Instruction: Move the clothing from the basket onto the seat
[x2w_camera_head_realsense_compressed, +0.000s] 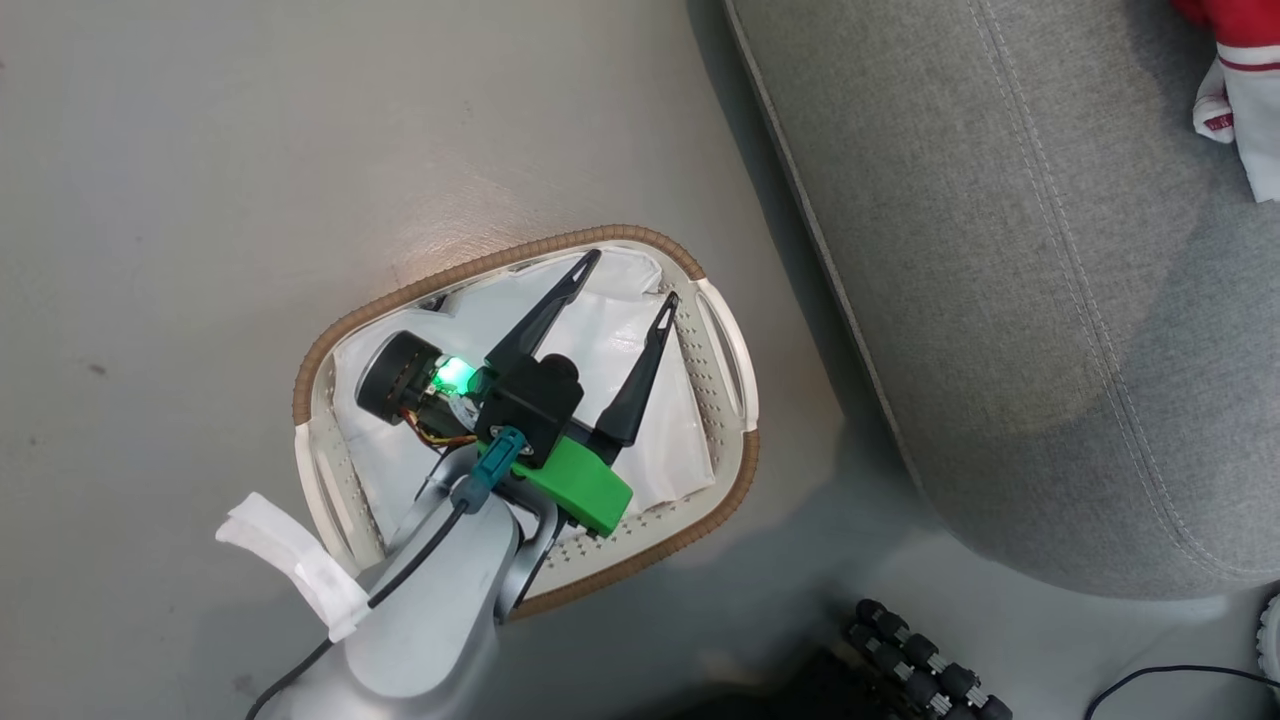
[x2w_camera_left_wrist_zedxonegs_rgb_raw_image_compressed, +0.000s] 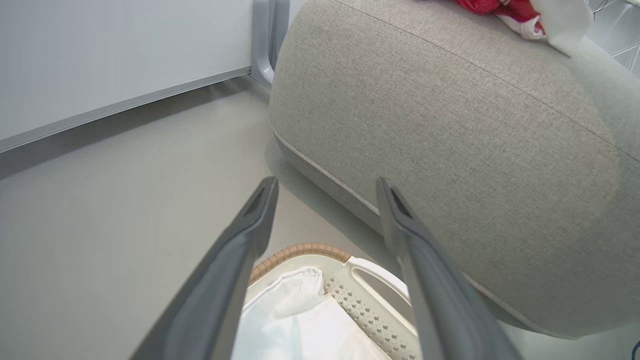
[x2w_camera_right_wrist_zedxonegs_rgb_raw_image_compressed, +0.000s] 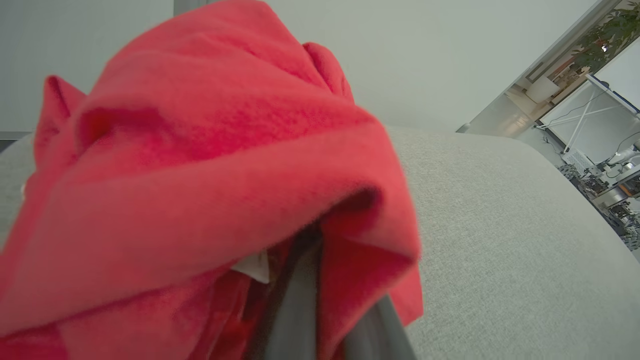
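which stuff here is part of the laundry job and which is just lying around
Part of the job:
- red clothing, pinched in the shut right gripper
- white basket
- grey sofa
- open left gripper, above the basket

Just lying about:
- black cable near the sofa
- potted plant in the background

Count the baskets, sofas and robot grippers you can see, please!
Baskets: 1, the basket
Sofas: 1, the grey sofa
Grippers: 2, the left gripper open over the basket, the right gripper shut under the red clothing
Total: 4
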